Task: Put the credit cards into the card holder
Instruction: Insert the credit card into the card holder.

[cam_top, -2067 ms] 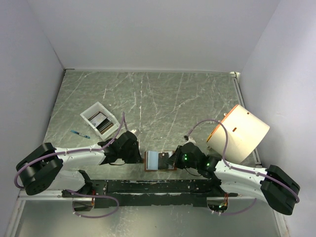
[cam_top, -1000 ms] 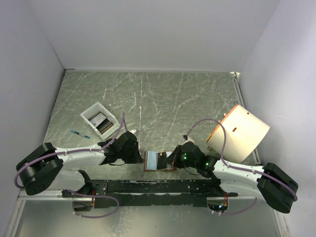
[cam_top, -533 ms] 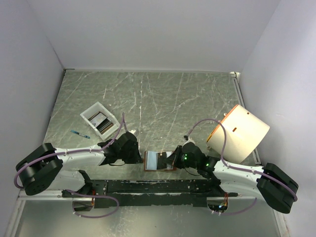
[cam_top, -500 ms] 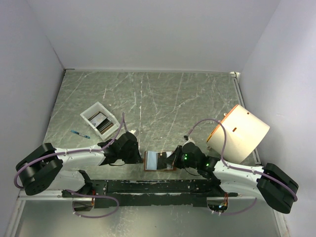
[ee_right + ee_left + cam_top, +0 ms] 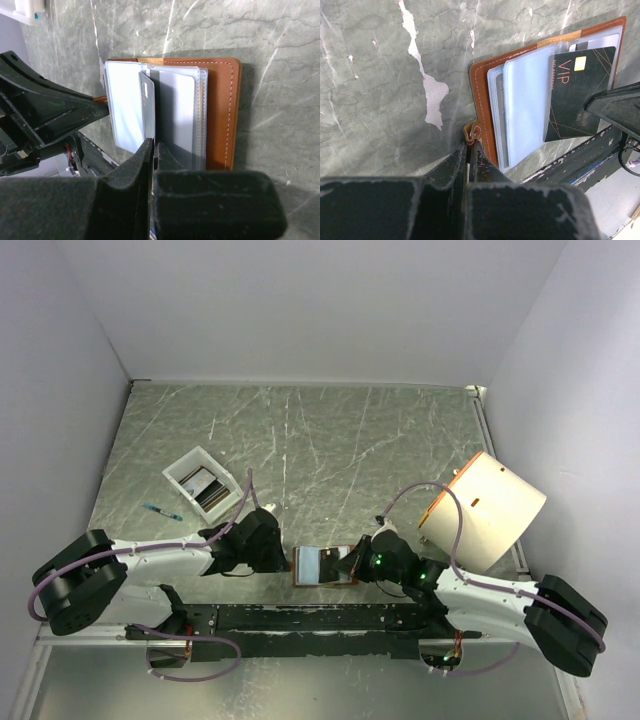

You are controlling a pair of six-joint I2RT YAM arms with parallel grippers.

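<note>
The brown leather fold-over card holder [image 5: 323,566] lies open at the near edge of the grey marbled table [image 5: 330,430], between the two arms. The left gripper [image 5: 471,142] sits at its left edge, closed on the small tab there. The right gripper [image 5: 152,146] sits at its right, pinching a dark thin credit card [image 5: 575,95] over the clear plastic sleeves [image 5: 525,100]. Behind and to the left, a white rectangular tray [image 5: 183,466] holds further credit cards [image 5: 204,488], with a small slim pen [image 5: 162,511] near its left front. A large cream cylinder with orange rim [image 5: 490,508] lies on its side at the right.
</note>
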